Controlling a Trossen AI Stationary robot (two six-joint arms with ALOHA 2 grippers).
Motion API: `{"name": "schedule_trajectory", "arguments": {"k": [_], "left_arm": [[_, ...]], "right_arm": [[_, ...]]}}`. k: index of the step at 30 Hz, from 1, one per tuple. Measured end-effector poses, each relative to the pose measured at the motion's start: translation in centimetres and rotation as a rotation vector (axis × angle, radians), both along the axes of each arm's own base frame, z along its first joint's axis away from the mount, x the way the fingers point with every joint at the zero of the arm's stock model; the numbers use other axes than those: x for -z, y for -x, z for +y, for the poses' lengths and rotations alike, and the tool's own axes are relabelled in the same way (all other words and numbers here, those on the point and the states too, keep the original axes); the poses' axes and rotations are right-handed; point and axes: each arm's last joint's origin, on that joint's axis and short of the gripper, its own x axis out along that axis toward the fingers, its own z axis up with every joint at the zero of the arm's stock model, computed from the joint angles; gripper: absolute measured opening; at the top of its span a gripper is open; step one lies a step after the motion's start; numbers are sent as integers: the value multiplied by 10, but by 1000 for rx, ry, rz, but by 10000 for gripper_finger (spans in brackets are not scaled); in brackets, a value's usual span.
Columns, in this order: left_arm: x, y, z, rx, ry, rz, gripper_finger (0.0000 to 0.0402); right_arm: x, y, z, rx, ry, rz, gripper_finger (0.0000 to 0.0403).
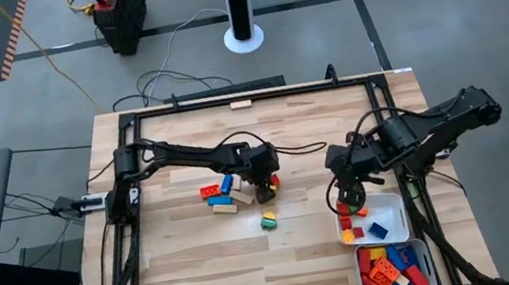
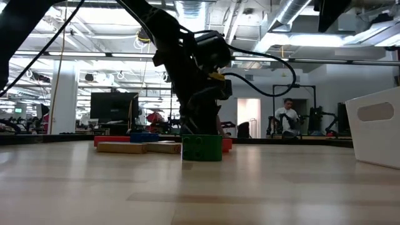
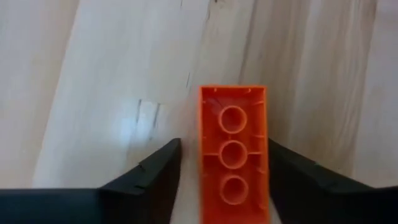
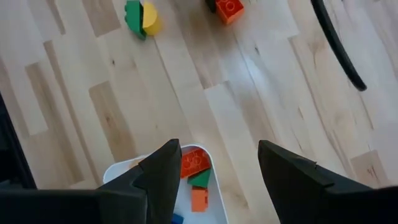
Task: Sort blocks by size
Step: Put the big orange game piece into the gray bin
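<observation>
Low view hides a lot: the near blocks cover those behind, so you only get a green block (image 2: 202, 148) up front, a tan one (image 2: 122, 147) lying flat and bits of red and blue behind. The tray (image 2: 375, 128) is cut off at the picture's edge.

From above, the loose blocks (image 1: 227, 193) sit mid-table with the left gripper (image 1: 263, 187) at their right end, and a green-and-yellow block (image 1: 268, 221) lies apart, closer to the front. Two white trays (image 1: 397, 204) on the right hold more blocks.

Only the left wrist cam shows the orange block (image 3: 233, 152), hollow underside up, between the left gripper's fingers (image 3: 144, 177). They're spread, with a sliver of table either side, so no pinch.

The right gripper (image 1: 347, 196) hangs over the upper tray's corner, fingers (image 4: 163, 174) spread and empty.
</observation>
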Motion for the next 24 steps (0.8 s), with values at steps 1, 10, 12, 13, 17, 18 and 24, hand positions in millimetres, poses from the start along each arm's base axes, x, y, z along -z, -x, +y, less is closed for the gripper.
{"name": "schedule_trajectory", "arguments": {"k": [1,10,12,13,17,18,24], "left_arm": [[0,1,1,5,1,8,190],[-1,8,15,29,112,12,131],[-8,11,21,42,180,-13,131],[-13,11,24,61,216,-49,131],[-40,13,36,160,433,-210,131],[-47,14,38,190,499,-251,131],[-92,18,45,370,768,-460,131]], "right_arm": [[0,0,1,-2,-1,-1,239],[-3,0,14,-26,20,-72,239],[-6,-3,20,-59,73,-151,239],[-8,-5,23,-78,118,-195,238],[-14,-11,36,-177,341,-333,229],[-14,-13,38,-204,381,-346,228],[-24,-31,35,-282,469,-464,234]]}}
